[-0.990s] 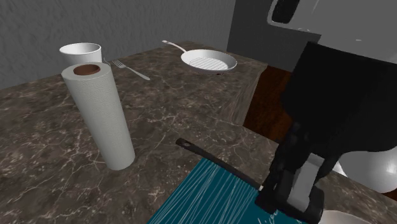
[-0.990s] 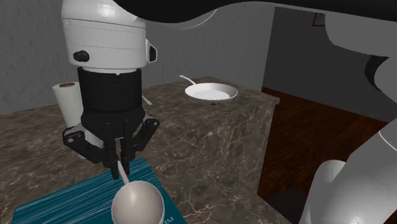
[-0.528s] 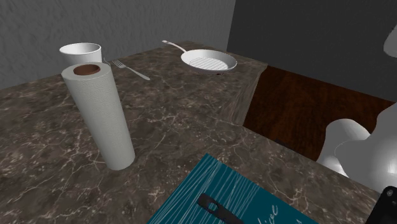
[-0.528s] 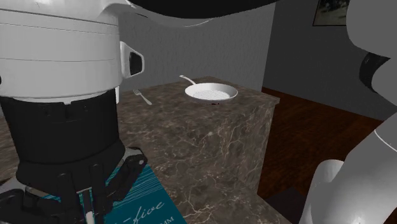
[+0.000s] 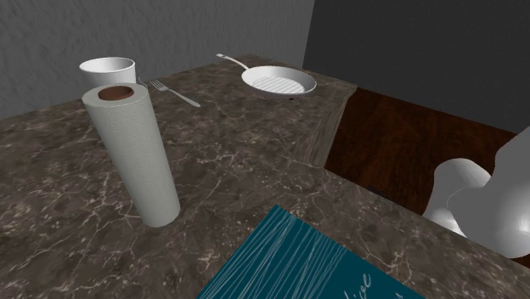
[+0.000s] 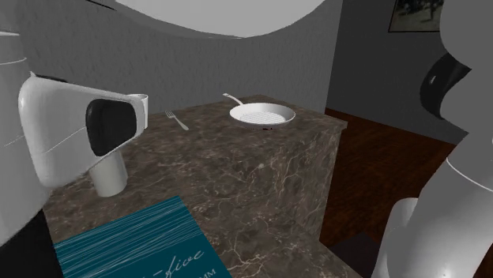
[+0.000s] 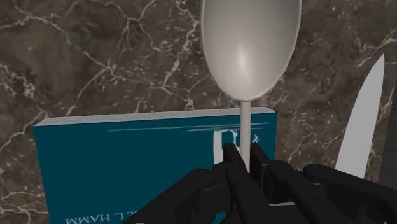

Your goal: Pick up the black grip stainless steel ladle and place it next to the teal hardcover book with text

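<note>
The gripper (image 7: pixel 243 156) is clamped on the ladle (image 7: pixel 249 44), pinching its thin grey stem. The stem is straight and plain. The bowl is a smooth, pale grey oval with a soft sheen. The stem crosses the teal book (image 7: pixel 127 159), and the bowl shows over the marble counter (image 7: pixel 95 57) past the book's edge. In the shoulder view the book lies nearest and a paper roll (image 5: pixel 136 153) stands beyond it on that view's left. The fork (image 5: pixel 174 93), cup (image 5: pixel 108 70) and pan (image 5: pixel 279 82) lie far.
</note>
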`<action>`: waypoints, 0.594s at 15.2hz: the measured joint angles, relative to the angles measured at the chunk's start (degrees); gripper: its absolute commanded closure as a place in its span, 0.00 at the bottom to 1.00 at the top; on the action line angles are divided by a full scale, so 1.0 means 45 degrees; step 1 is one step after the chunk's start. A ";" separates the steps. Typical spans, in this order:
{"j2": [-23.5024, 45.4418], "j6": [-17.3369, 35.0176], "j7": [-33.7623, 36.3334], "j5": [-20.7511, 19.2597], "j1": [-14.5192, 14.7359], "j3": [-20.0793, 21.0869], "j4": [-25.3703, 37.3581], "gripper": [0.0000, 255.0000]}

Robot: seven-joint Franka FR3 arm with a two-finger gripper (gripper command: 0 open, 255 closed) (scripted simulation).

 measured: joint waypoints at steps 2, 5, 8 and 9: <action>0.0647 0.0072 0.0961 -0.0595 0.0125 0.0850 0.0378 1.00; 0.2402 0.0017 0.2850 -0.2309 0.0712 0.2307 0.1293 1.00; 0.4993 -0.0649 0.5143 -0.4899 0.2868 0.2967 0.2971 1.00; 0.5681 -0.0918 0.5747 -0.5652 0.3791 0.2814 0.3556 1.00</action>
